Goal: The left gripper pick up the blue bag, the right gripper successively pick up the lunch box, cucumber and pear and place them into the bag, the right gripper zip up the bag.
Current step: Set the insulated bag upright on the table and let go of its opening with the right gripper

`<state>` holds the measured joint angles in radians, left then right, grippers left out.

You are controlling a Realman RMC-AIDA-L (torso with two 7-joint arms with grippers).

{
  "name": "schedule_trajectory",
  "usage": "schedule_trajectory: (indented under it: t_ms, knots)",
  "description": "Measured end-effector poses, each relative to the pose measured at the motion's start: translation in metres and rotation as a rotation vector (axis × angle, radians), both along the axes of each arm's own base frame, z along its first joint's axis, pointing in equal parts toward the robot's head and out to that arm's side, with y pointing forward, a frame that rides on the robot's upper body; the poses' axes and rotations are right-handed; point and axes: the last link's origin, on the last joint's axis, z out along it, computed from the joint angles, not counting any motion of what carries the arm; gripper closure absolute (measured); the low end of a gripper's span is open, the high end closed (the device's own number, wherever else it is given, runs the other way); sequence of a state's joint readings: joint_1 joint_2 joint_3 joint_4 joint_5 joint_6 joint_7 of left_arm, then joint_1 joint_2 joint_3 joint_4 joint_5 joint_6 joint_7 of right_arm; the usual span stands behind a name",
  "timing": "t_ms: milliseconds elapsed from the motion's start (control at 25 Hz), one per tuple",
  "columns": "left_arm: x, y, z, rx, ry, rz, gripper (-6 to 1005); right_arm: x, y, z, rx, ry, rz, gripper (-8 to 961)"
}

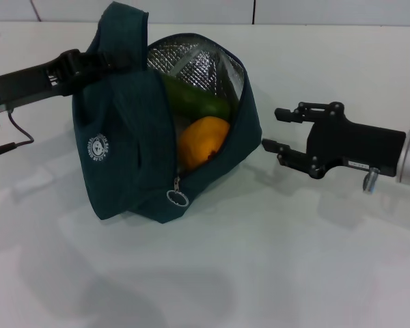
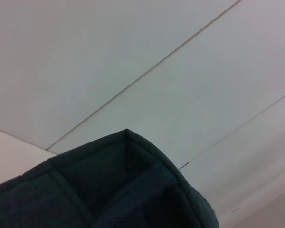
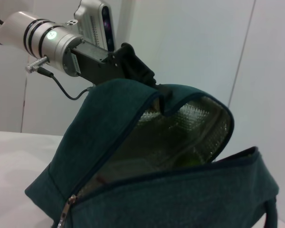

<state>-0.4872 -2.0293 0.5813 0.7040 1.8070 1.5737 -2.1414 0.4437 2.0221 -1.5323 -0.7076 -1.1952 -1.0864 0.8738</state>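
Note:
The blue bag stands tilted on the white table, its mouth open toward the right and its silver lining showing. My left gripper is shut on the bag's rim at the upper left and holds the top up; the right wrist view shows the left gripper at the bag rim. Inside lie the cucumber and, below it, the pear. The lunch box is hidden. The ring zipper pull hangs at the low front end of the opening. My right gripper is open and empty just right of the bag.
The white table spreads in front and to the right of the bag. A thin black cable trails from the left arm at the far left. A pale wall stands behind the table.

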Motion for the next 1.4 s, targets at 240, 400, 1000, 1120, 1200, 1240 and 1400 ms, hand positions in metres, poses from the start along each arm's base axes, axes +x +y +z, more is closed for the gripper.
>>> schedule_trajectory:
  t_ms: [240,400,1000,1120,1200,1240,1400]
  knots:
    - [0.000,0.000,0.000,0.003,-0.003,-0.002,931,-0.001,0.005,-0.007,-0.014,-0.014,-0.001,466]
    - [0.001,0.000,0.000,0.003,-0.006,-0.003,931,-0.001,0.007,-0.008,0.000,-0.027,0.005,468]
    - [0.002,0.000,-0.001,0.004,-0.009,-0.003,931,-0.010,0.009,-0.020,-0.021,-0.069,0.047,779]
    - [0.001,0.000,-0.001,0.004,-0.009,-0.001,931,-0.011,0.009,-0.019,-0.019,-0.066,0.051,853]
    - [0.001,0.000,-0.001,0.004,-0.008,0.000,931,-0.012,0.009,-0.018,-0.013,-0.063,0.055,902]
    - [0.001,-0.001,-0.001,0.004,-0.008,-0.001,931,-0.012,0.008,-0.017,-0.008,-0.062,0.057,902]
    - [0.001,-0.001,-0.001,0.004,-0.005,-0.011,932,-0.013,0.008,-0.010,0.050,-0.027,0.076,902]
